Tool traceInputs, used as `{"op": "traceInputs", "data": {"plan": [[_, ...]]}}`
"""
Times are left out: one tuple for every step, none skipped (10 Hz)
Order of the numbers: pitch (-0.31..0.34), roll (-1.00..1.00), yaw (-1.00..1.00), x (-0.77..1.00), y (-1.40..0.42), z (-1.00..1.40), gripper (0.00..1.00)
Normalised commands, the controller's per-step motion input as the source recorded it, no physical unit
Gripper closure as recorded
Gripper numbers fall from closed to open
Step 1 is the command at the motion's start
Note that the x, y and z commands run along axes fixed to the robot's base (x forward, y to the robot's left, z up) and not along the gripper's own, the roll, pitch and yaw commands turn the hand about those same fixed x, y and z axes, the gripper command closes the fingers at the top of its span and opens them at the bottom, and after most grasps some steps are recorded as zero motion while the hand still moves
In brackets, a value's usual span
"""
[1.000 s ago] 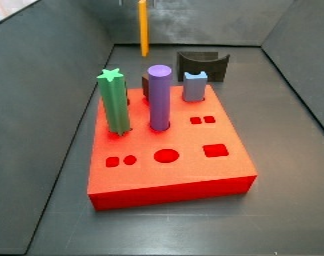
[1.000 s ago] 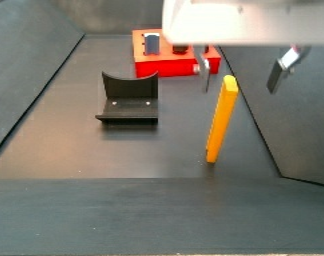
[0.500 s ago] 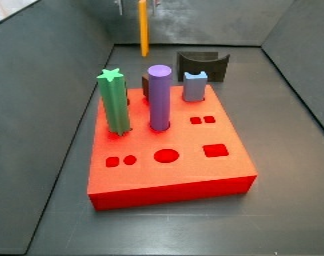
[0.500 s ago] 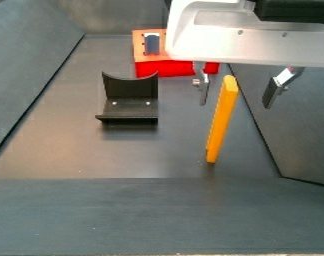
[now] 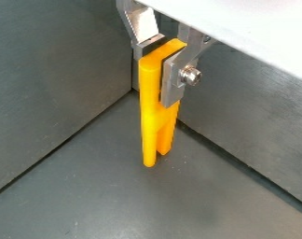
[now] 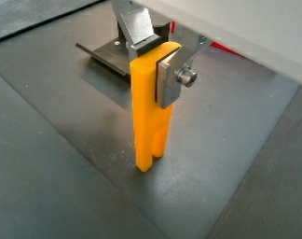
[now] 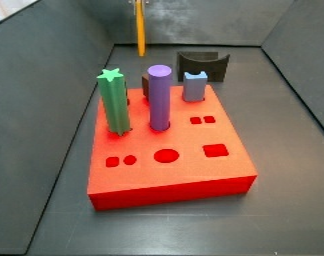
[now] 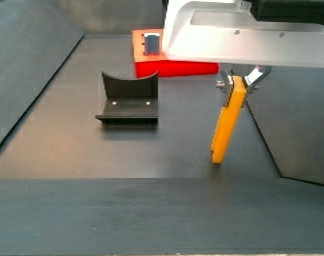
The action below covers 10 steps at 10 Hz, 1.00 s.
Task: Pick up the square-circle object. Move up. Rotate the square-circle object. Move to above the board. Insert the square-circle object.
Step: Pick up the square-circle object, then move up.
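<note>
Jaws around square-circle object point(image 8: 226, 122) — gripper point(image 5: 160, 54) near a corner of the floor

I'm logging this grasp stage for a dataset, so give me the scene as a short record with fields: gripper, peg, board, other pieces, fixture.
gripper: gripper at the top of the peg, fingers on either side of it, closed on it
peg: square-circle object upright, lower tip at or just above the dark floor; contact cannot be told
board: board red, apart from the peg; round and square holes near its front edge are open
other pieces: green star-topped peg and purple cylinder standing in the board
fixture: fixture on the floor, holding nothing
</note>
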Motion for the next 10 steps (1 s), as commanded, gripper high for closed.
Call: {"op": "traceInputs", "data": {"plan": [[0.000, 0.00, 0.00, 0.00, 0.00, 0.00, 1.00], [0.000, 0.00, 0.00, 0.00, 0.00, 0.00, 1.00], [0.000, 0.00, 0.00, 0.00, 0.00, 0.00, 1.00], [0.000, 0.00, 0.00, 0.00, 0.00, 0.00, 1.00], [0.000, 0.00, 0.00, 0.00, 0.00, 0.00, 1.00], [0.000, 0.00, 0.00, 0.00, 0.00, 0.00, 1.00], [0.000, 0.00, 0.00, 0.00, 0.00, 0.00, 1.00], [0.000, 0.00, 0.00, 0.00, 0.00, 0.00, 1.00], [0.000, 0.00, 0.00, 0.00, 0.00, 0.00, 1.00], [0.000, 0.00, 0.00, 0.00, 0.00, 0.83, 1.00]]}}
